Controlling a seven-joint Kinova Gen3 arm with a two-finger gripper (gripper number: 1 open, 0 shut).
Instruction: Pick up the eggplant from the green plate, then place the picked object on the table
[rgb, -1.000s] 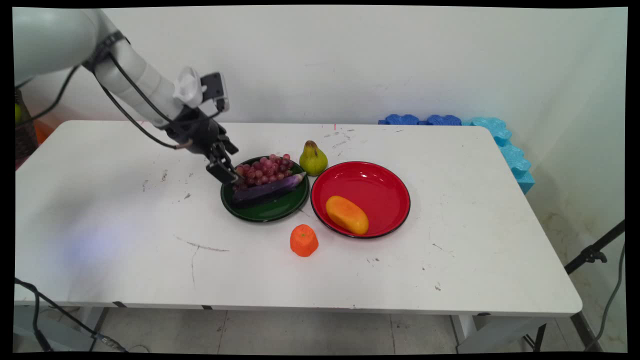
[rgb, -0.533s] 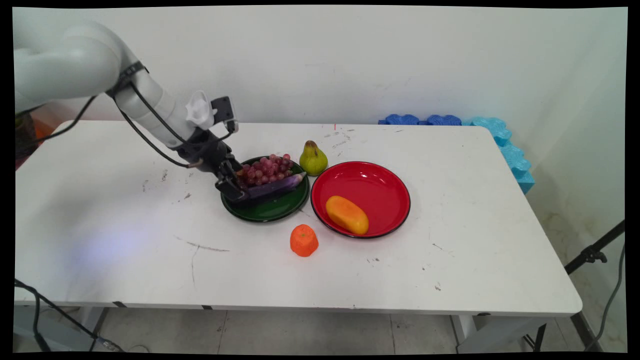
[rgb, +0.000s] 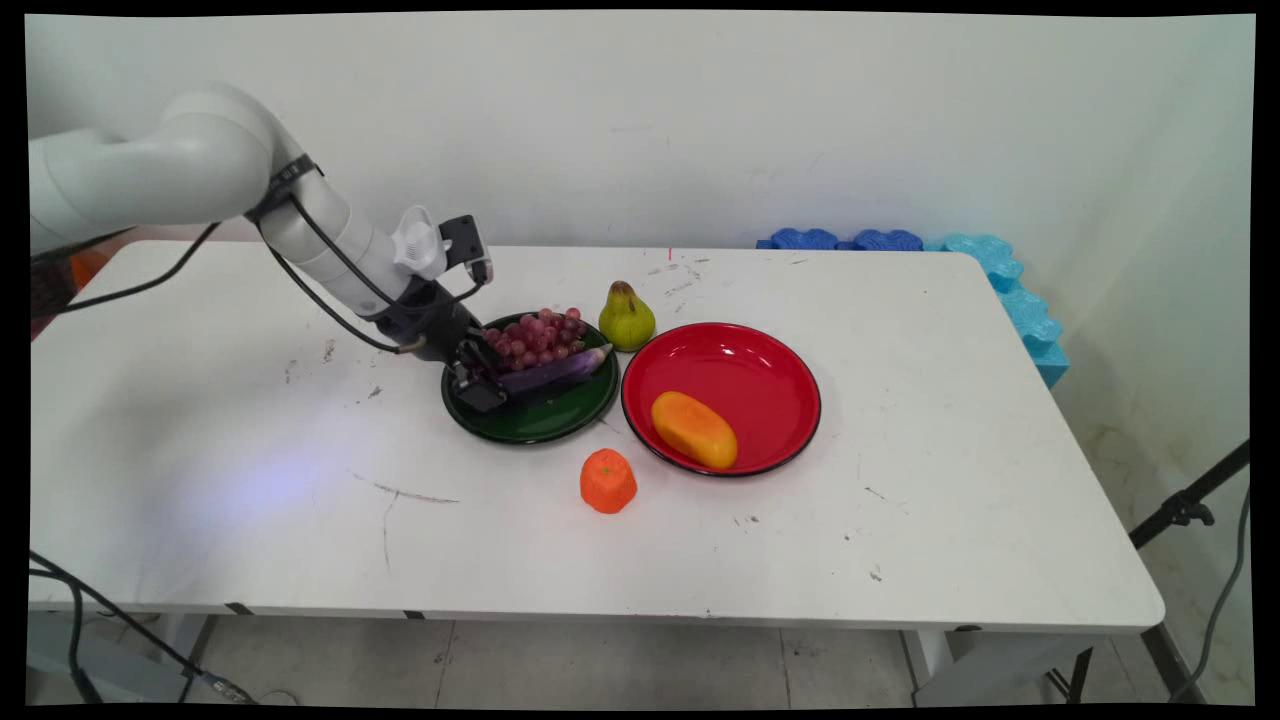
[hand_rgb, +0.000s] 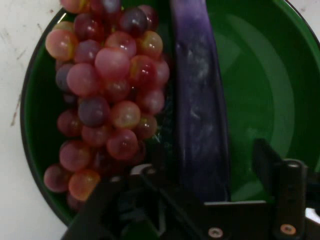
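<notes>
White table (rgb: 900, 520) by a plain wall is holding two plates (rgb: 560, 425), one eggplant (hand_rgb: 200, 125), one grape bunch (hand_rgb: 105, 95); gripper (hand_rgb: 210, 170) is spreading wide, straddling the eggplant.

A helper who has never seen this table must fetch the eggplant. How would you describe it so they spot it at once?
Find the green plate, left of the red plate near the table's middle. On it lie a bunch of red grapes and, just nearer the camera, the eggplant. It is the one long, smooth, dark purple thing, with the gripper at its left end.
</notes>
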